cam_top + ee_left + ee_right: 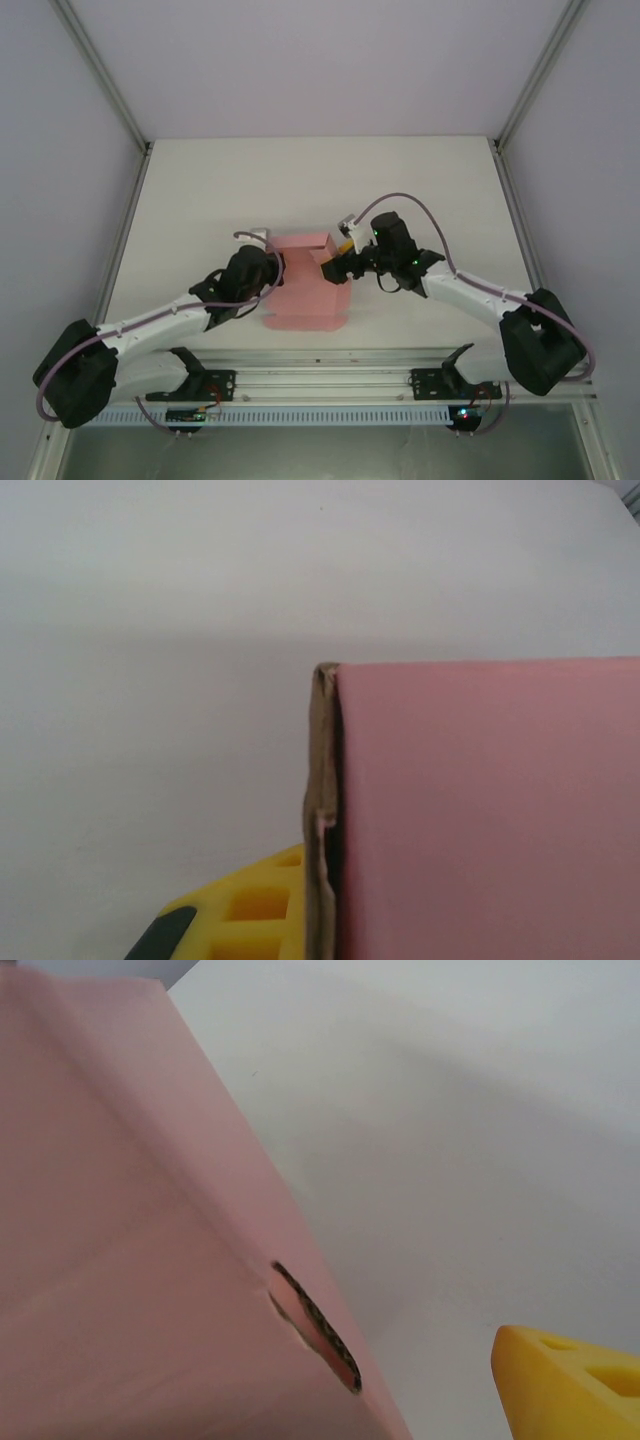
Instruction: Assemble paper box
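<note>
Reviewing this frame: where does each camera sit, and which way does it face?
Top external: above and behind the arm bases, looking down on the table; both arms show, left gripper and right gripper flanking the paper box.
Left wrist: on the left arm, close against the box's pink wall; one yellow finger shows at the bottom.
Right wrist: on the right arm, looking along a pink panel with a slot; one yellow finger shows lower right.
All three share box and table.
</note>
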Motion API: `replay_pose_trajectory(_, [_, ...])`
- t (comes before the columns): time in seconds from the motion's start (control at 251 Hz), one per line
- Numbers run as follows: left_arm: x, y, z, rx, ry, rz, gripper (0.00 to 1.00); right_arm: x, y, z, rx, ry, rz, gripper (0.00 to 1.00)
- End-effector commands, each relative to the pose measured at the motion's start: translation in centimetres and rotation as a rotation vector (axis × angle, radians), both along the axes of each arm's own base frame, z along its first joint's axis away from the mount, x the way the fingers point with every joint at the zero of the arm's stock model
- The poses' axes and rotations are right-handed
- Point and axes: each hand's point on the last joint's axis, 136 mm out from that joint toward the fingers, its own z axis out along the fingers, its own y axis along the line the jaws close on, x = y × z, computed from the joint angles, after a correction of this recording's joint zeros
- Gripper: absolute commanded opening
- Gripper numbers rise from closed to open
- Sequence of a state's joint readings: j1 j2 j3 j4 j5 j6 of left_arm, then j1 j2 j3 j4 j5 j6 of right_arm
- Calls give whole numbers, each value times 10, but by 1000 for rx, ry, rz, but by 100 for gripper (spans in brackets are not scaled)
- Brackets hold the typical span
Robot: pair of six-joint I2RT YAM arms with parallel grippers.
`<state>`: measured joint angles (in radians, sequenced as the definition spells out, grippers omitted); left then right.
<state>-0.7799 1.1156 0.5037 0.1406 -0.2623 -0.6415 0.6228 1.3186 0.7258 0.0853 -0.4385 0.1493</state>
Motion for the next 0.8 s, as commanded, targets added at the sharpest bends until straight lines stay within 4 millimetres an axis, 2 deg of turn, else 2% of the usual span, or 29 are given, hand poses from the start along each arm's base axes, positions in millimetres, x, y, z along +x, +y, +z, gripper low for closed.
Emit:
replay_pose_trajectory(0.0, [8, 1, 26, -37, -37, 49, 0, 6, -12, 24, -1, -78, -70, 89])
replay_pose_trajectory(0.092, [8, 6, 26, -28, -38, 70, 0, -3, -19, 35, -40, -152, -46, 90])
replay_pose_trajectory(0.243, [8, 8, 27, -20, -35, 79, 0, -23, -31, 41, -107, -195, -1, 92])
replay_pose_trajectory(0.351, [7, 9, 25, -10, -29, 82, 0, -26, -40, 47, -117, -230, -27, 92])
replay_pose_trajectory(0.431, [7, 8, 25, -12, -28, 78, 0, -22, -47, 51, -123, -249, -76, 84])
replay_pose_trajectory(0.551, [7, 7, 23, -8, -23, 70, 0, -22, -46, 55, -140, -267, -53, 81])
replay_pose_trajectory(0.678, [6, 4, 17, -3, -5, 58, 0, -20, -32, 60, -136, -284, 25, 80])
replay_pose_trajectory(0.794, [6, -1, 17, -7, 2, 37, 0, -12, -20, 56, -146, -277, 56, 79])
